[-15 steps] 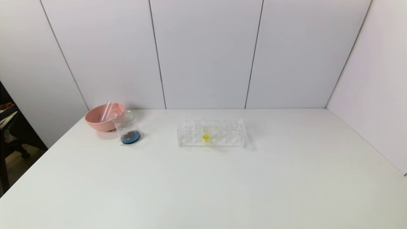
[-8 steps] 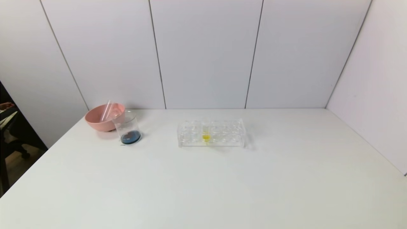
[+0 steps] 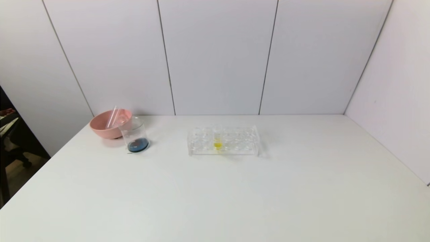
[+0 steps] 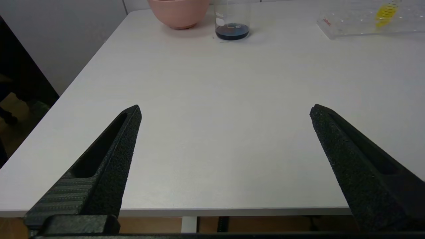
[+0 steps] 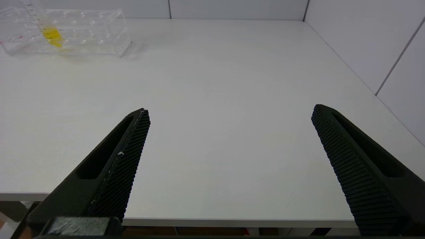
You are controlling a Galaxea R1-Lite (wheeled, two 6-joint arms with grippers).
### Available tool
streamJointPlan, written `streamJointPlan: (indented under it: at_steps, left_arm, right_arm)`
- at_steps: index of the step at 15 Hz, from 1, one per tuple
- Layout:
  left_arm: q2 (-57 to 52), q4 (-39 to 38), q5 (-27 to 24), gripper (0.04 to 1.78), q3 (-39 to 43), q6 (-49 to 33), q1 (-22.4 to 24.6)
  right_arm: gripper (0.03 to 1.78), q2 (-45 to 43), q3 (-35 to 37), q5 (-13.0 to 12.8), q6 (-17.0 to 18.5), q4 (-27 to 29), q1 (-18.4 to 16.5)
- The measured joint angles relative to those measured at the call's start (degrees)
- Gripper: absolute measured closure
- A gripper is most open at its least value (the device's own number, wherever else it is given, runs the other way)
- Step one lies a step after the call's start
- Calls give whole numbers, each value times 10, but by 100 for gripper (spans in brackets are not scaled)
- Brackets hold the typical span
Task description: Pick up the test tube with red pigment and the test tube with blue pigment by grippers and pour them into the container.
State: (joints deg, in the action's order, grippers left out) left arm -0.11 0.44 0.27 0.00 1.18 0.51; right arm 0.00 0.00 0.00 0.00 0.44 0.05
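Container (image 3: 135, 137) with dark blue liquid stands far beyond left claw (image 4: 225, 111).

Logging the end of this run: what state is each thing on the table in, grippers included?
Beaker: upright, dark blue liquid at bottom.
Pink bowl: upright, clear tubes leaning inside.
Tube rack: holds one tube only.
Yellow tube: upright in rack, part full.
Left gripper: open, empty.
Right gripper: open, empty.
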Motion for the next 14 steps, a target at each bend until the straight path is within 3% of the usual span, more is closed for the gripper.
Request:
streamJointPlan:
  at_steps: [14]
  left_arm:
    - [0, 0, 0, 4, 0, -1, 0]
  right_arm:
    - [4, 0, 0, 0, -1, 0, 0]
